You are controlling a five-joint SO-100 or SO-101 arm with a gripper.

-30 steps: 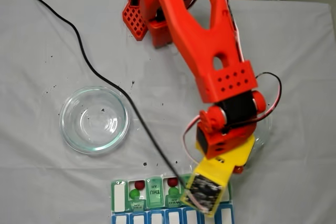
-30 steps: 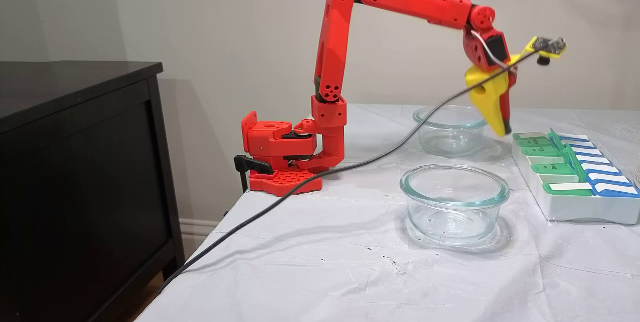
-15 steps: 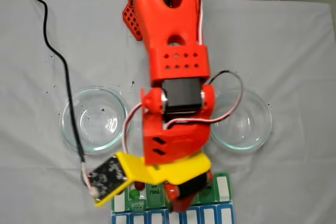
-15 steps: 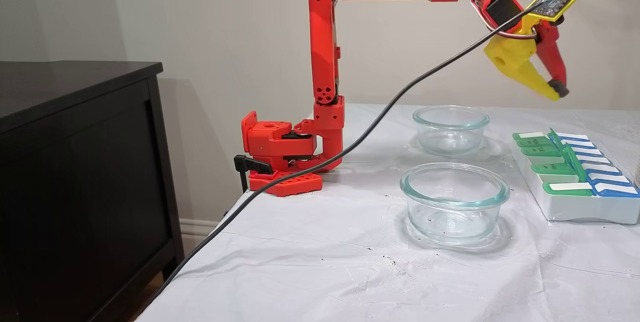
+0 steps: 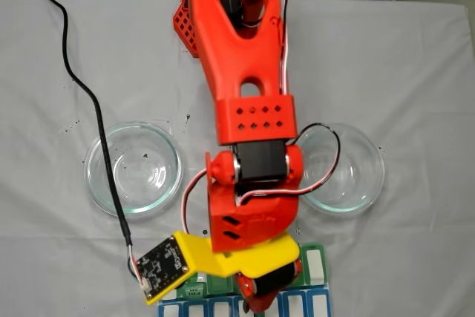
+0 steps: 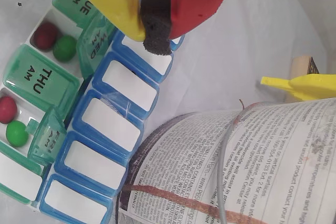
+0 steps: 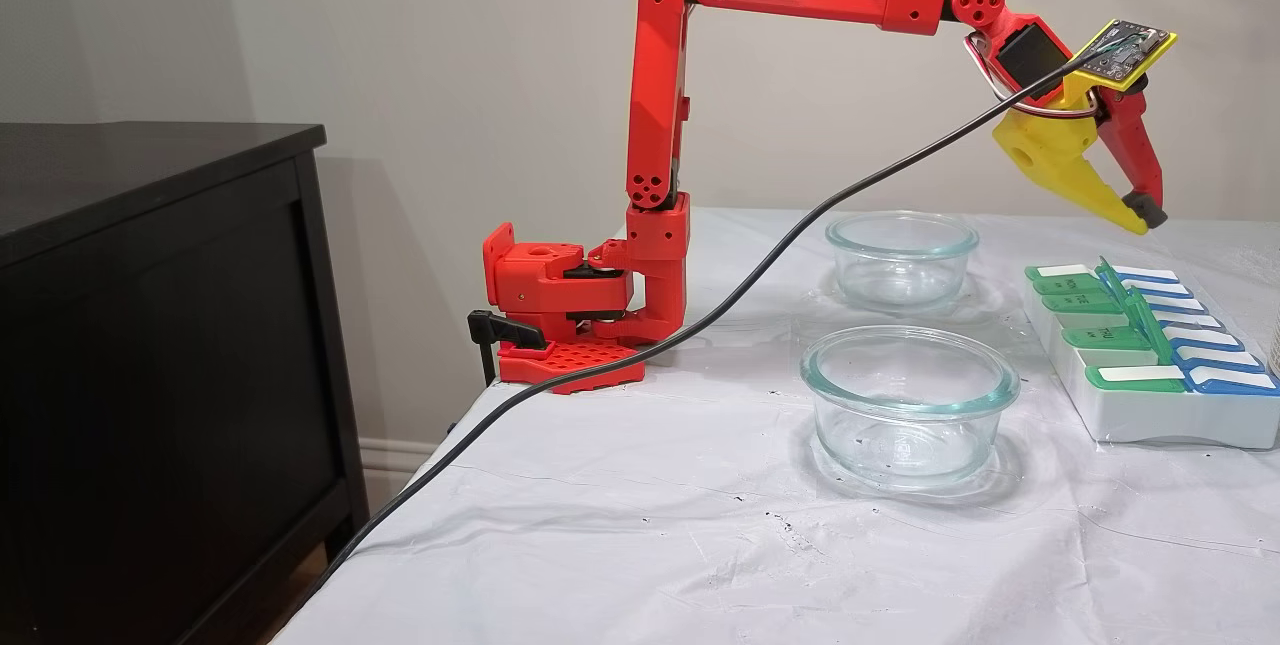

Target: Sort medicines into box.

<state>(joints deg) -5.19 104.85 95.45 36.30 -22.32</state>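
While the pill organizer (image 6: 79,124) lies on the table in front of the arm, two of its green compartments stand lid-up in the wrist view. One holds a red ball (image 6: 45,35) and a green ball (image 6: 64,48) side by side; the next open one, past the shut THU lid (image 6: 39,80), holds another red ball (image 6: 7,109) and green ball (image 6: 17,132). The blue row (image 6: 113,129) is shut all along.

The gripper (image 7: 1148,219) hangs well above the organizer in the side fixed view. Yellow and red fingers meet on a black foam pad (image 6: 156,22); no ball is visible between them, so judged empty and closed.

Both glass dishes, (image 5: 133,168) and (image 5: 344,168), look bare.

Judgement: sorting appears nearly or fully done, though the arm hides part of the green row from above, so a third pair cannot be confirmed.

Notes for the step:
- If retreating, lift straight clear before swinging, since the raised lids (image 7: 1140,310) stick up and could be caught.
- Mind the black cable (image 7: 700,325) running from the wrist camera board (image 5: 165,268) across the table; slack could drag near the dish.
- A printed container (image 6: 247,166) sits just beside the blue row; keep clear of it.
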